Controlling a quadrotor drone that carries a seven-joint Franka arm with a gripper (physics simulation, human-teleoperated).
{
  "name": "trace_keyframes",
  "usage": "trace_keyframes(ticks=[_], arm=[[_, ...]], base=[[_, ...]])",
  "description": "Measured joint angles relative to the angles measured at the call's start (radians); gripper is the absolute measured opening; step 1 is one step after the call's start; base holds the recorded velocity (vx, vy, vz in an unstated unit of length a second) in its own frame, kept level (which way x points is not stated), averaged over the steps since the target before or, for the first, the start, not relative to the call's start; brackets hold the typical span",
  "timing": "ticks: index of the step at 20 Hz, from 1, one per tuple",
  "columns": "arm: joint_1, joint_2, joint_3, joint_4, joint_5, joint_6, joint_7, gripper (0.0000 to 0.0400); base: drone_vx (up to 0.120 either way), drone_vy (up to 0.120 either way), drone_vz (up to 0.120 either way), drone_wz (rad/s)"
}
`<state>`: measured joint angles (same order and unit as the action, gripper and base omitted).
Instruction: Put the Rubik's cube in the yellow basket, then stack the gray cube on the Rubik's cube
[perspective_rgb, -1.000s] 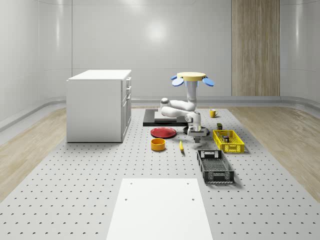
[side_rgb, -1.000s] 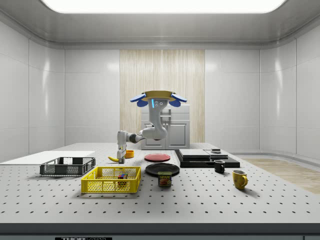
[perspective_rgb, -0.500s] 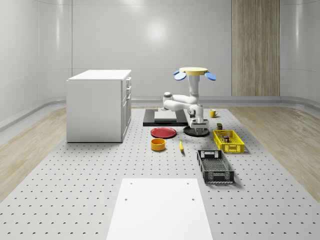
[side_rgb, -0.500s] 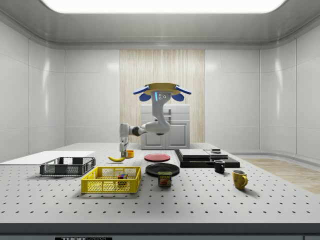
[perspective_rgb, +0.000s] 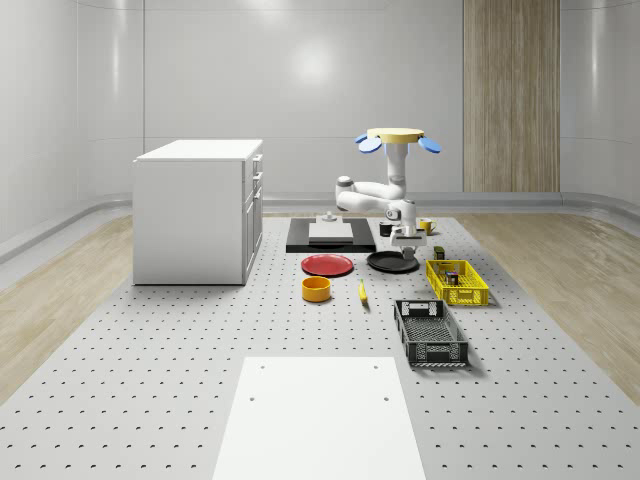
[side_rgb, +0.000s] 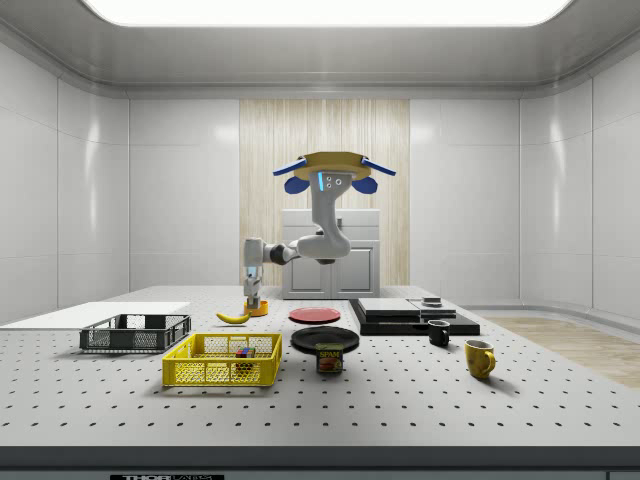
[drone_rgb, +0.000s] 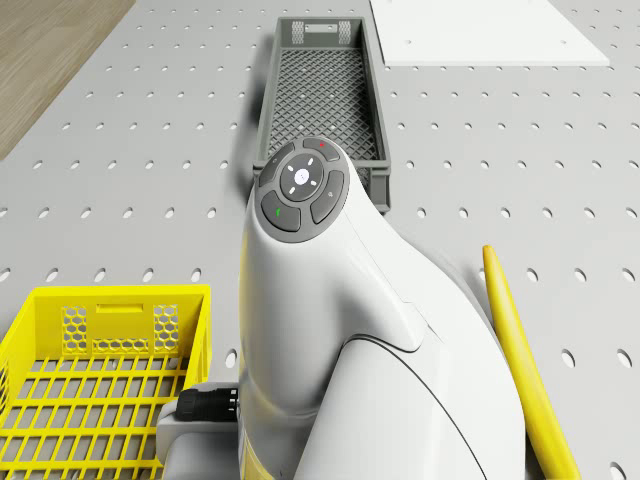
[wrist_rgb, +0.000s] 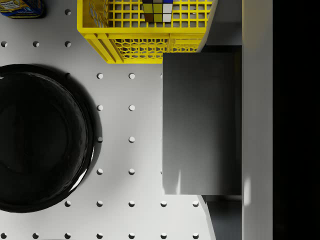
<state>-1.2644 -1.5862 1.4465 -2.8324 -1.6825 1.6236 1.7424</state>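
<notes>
The drone (perspective_rgb: 393, 137) hovers above the far middle of the table, its arm reaching down toward the whole-scene view's right. My gripper (perspective_rgb: 407, 238) hangs beside the black plate (perspective_rgb: 386, 263), just short of the yellow basket (perspective_rgb: 458, 283). In the wrist view the gripper (wrist_rgb: 210, 125) is shut on the gray cube (wrist_rgb: 195, 100), with one finger (wrist_rgb: 257, 120) against the cube's side. The Rubik's cube (wrist_rgb: 157, 10) lies inside the yellow basket (wrist_rgb: 145, 42), also visible as Rubik's cube (side_rgb: 243, 352) in the basket (side_rgb: 222, 360).
A black crate (perspective_rgb: 430, 333) lies near the basket. A banana (perspective_rgb: 362, 292), orange bowl (perspective_rgb: 316, 289) and red plate (perspective_rgb: 327, 264) sit mid-table. A can (side_rgb: 329, 358) and mugs (side_rgb: 479, 358) stand toward the side view's right. A white cabinet (perspective_rgb: 198, 210) stands at the whole-scene view's left.
The drone has risen and shifted toward the whole-scene view's right. The gripper, still holding the gray cube, has lifted off table level and moved toward the yellow basket.
</notes>
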Motion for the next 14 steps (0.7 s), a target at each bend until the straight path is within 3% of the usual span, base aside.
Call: trace_keyframes(ticks=[8, 14], arm=[[0.0, -0.003, 0.001, 0.0, 0.002, 0.003, 0.0, 0.0251], [-0.001, -0.005, 0.001, 0.0, 0.002, 0.005, 0.0, 0.0251]], base=[[0.0, 0.12, 0.0, 0.0], [-0.08, 0.12, 0.0, 0.0]])
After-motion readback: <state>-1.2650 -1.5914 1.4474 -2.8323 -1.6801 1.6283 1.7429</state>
